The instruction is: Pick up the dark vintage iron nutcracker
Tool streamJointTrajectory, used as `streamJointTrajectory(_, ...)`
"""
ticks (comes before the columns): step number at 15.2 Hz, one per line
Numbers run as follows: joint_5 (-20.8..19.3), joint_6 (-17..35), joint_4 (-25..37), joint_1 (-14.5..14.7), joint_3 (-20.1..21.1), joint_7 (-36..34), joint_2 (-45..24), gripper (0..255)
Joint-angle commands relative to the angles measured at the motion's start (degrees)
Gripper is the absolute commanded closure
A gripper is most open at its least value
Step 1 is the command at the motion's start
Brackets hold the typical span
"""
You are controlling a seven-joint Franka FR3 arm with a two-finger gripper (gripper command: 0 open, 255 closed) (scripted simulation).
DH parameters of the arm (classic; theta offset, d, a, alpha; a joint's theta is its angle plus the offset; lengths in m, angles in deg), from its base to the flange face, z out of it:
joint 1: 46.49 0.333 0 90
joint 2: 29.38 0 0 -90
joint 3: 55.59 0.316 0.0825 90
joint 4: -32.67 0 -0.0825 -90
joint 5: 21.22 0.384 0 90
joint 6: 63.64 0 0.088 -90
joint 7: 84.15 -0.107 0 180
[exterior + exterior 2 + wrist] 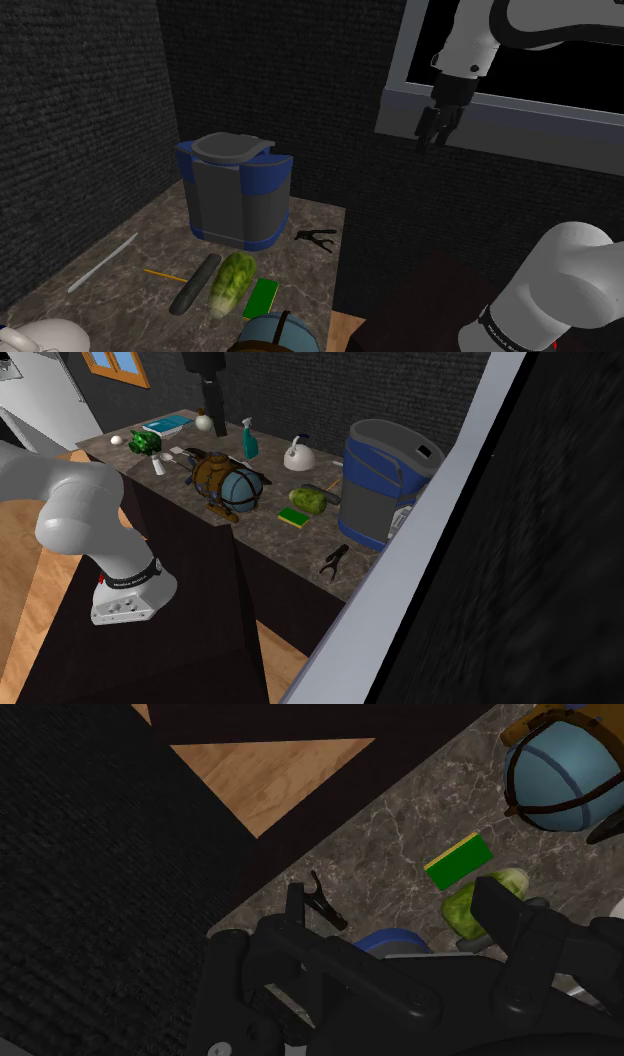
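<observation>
In the shoulder view, the blue and grey container [235,190] stands on the marbled counter [130,240]. The dark nutcracker [315,238] lies flat just beside the container's base, on the shoulder view's right, near the counter's edge. The end effector [435,138] hangs high above and to the shoulder view's right of the container, in front of a grey window sill [500,115], with its fingers parted and nothing between them. In the second exterior view, the nutcracker [335,560] lies in front of the container [385,477], close to the counter's [270,532] near edge, while a green sponge [294,517] and a lettuce [308,499] lie to the container's left. In the wrist view, the end effector [395,904] is open and empty, its black fingers [497,909] wide apart. The container's top [390,944] shows between them, and the nutcracker [328,912] lies on the counter [400,824] just beside the container.
</observation>
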Motion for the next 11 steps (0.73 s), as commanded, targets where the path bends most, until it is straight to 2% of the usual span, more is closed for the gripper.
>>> streamJointTrajectory(1,0.0,0.0,0.0,0.0,0.0,0.0,0.0,0)
streamJointTrajectory(11,-1.9,16.4,-3.6,0.6,-2.6,8.9,-15.7,0)
